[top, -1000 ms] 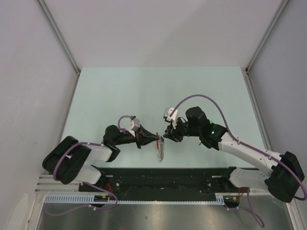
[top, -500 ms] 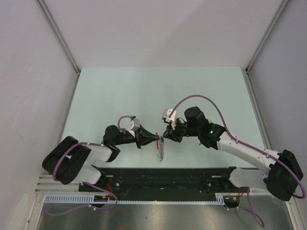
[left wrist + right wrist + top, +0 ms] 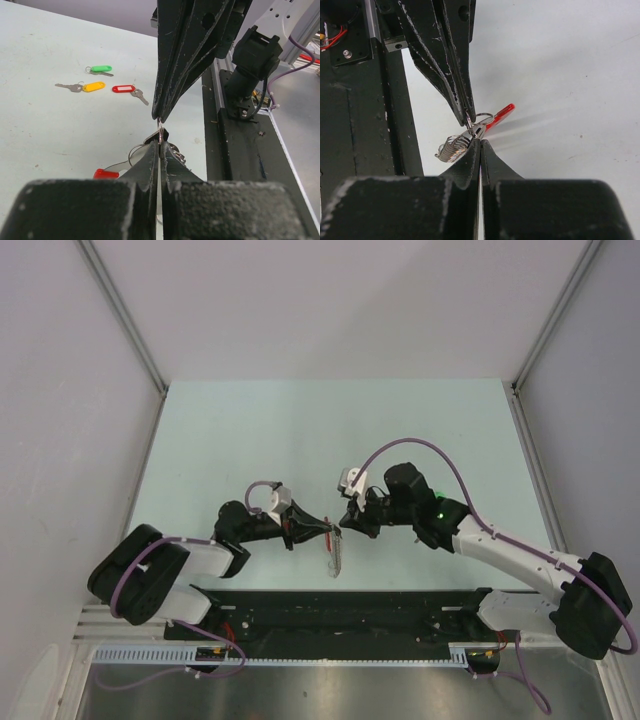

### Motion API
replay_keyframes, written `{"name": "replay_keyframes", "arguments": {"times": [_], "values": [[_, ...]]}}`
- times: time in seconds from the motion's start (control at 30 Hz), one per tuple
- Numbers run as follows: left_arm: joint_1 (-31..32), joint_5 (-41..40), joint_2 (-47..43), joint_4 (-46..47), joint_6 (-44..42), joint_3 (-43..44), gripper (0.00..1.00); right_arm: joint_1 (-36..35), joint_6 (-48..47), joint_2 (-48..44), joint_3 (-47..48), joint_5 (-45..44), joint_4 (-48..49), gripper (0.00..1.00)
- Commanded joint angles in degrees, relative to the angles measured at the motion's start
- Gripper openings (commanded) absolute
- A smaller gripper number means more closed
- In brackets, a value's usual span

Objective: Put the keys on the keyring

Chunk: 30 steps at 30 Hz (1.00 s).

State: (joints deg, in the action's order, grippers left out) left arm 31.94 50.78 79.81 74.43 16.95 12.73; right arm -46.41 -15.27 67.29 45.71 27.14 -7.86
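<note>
The keyring [image 3: 333,557] hangs over the near middle of the table, between the tips of both grippers. My left gripper [image 3: 160,146] is shut on a thin wire ring of it, and its red plastic arc [image 3: 105,173] shows below. My right gripper [image 3: 480,141] is shut on the same metal end, beside the coil of small rings [image 3: 452,147]. In the top view the left gripper [image 3: 327,530] and right gripper [image 3: 342,527] meet tip to tip. Three keys lie loose on the table in the left wrist view: green [image 3: 101,69], yellow [image 3: 92,87] and red [image 3: 124,88].
A black rail [image 3: 340,605] runs along the table's near edge, close under the keyring. The right arm's black base [image 3: 255,55] stands on it. Pale table surface [image 3: 300,440] stretches away behind the grippers to grey walls.
My right gripper's jaws have shut on the keyring's metal end. Both arms have barely shifted, and the left gripper keeps its hold.
</note>
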Motion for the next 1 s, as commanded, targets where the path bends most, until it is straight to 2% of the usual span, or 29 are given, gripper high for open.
{"name": "replay_keyframes", "arguments": {"times": [0.0, 0.3, 0.8, 0.97], "values": [[-0.13, 0.81, -2.38, 17.08, -1.91, 0.98, 0.0, -1.31, -0.99, -1.28, 0.52, -0.85, 1.62, 0.0], [0.84, 0.37, -4.57, 10.48, -5.6, 1.86, 0.0, -2.54, -1.52, -0.75, 1.31, -2.61, 1.36, 0.0], [2.86, -1.74, -8.88, -9.29, -15.88, 4.76, 0.0, -2.63, -1.43, -3.21, 1.92, -5.07, 1.71, 0.0], [3.48, -1.83, -9.15, -12.99, -18.08, 5.9, 0.0, -2.54, -1.78, -3.74, 2.1, -5.78, 1.35, 0.0]]}}
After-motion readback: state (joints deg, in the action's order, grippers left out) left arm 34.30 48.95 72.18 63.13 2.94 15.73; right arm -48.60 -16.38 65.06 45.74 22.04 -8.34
